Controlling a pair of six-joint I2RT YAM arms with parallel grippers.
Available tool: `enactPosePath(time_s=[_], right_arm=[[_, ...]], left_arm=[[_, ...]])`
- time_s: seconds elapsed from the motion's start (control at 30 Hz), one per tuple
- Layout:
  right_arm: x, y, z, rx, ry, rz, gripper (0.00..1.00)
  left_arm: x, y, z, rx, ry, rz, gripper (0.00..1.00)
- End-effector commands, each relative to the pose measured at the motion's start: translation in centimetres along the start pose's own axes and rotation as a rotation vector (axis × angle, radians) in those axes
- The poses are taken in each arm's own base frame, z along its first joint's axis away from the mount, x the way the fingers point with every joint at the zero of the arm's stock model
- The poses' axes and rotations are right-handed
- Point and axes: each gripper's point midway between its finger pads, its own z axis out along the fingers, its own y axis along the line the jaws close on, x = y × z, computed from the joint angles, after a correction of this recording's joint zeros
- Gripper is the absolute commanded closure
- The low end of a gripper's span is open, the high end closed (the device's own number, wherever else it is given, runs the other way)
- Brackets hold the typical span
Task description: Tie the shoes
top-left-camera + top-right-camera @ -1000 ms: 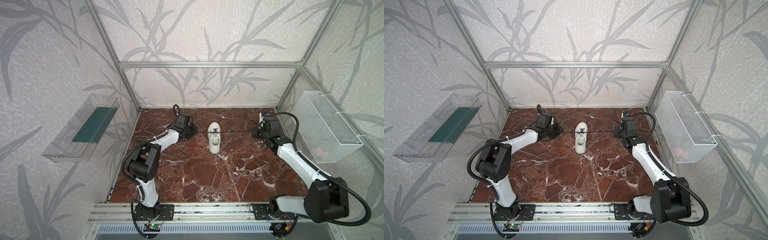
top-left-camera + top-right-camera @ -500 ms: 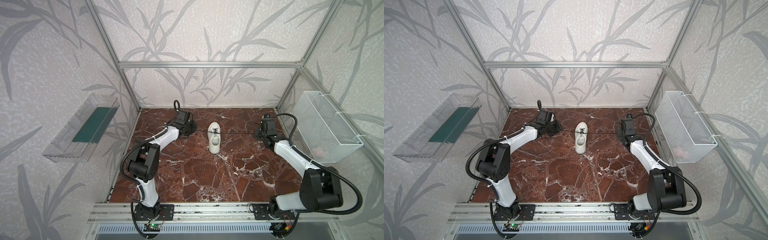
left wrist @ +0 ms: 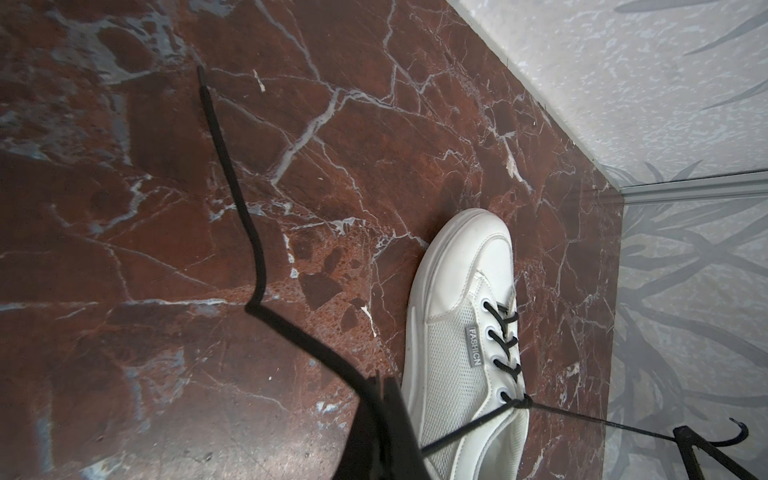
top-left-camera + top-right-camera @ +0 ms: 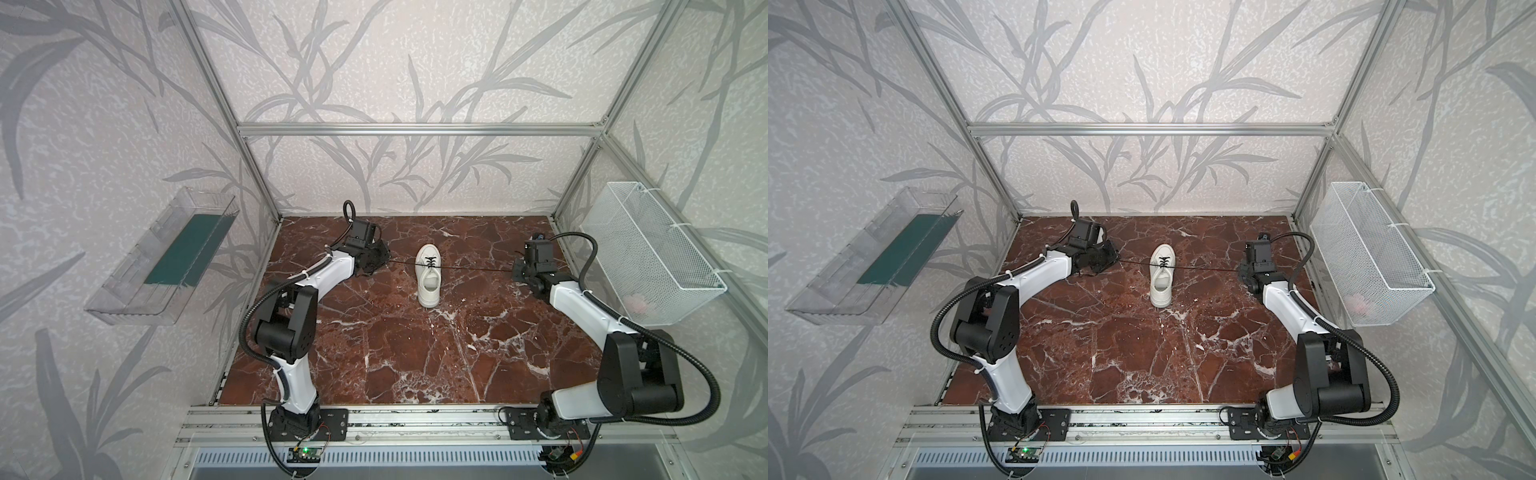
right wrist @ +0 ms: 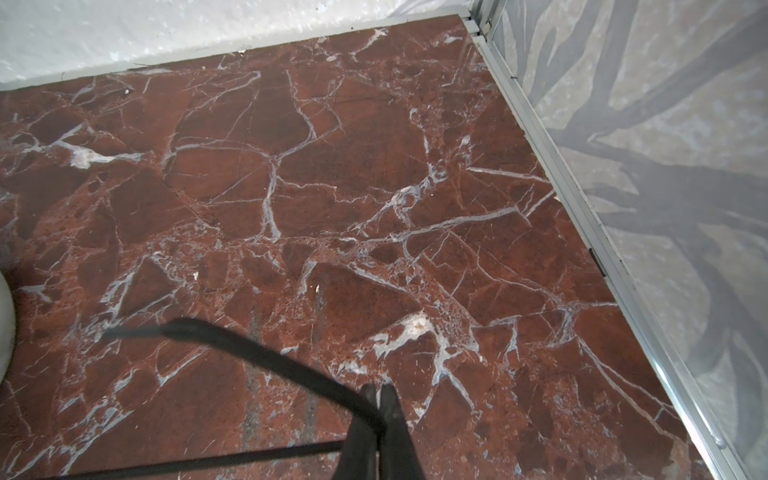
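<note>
Top views: left claw (image 4: 380, 261) and right claw (image 4: 520, 272), each clamped on a lace end (image 3: 232, 174), pull apart to cinch the sneaker (image 4: 429, 274) knot.

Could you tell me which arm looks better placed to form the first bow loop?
Probably left: its gripper sits nearer the sneaker; the right gripper holds its lace farther out.

A white sneaker (image 4: 429, 276) with black laces (image 4: 430, 262) (thin ones) on red-brown, white-veined marble floor (image 4: 415, 353).
</note>
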Motion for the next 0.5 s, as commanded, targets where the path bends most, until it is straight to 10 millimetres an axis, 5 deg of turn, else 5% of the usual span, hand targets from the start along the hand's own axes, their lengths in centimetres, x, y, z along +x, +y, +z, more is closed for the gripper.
enactPosePath(time_s=[0.0, 0.47], right_arm=[[0.8, -1.1, 0.6, 0.035, 0.021, 0.016, 1.0], [2.0, -0.4, 1.7, -0.026, 0.118, 0.043, 1.0]], left_arm=[[0.4, 2.2, 0.8, -0.054, 0.015, -0.01, 1.0], [1.5, 4.1, 1.3, -0.086, 0.032, -0.013, 1.0]])
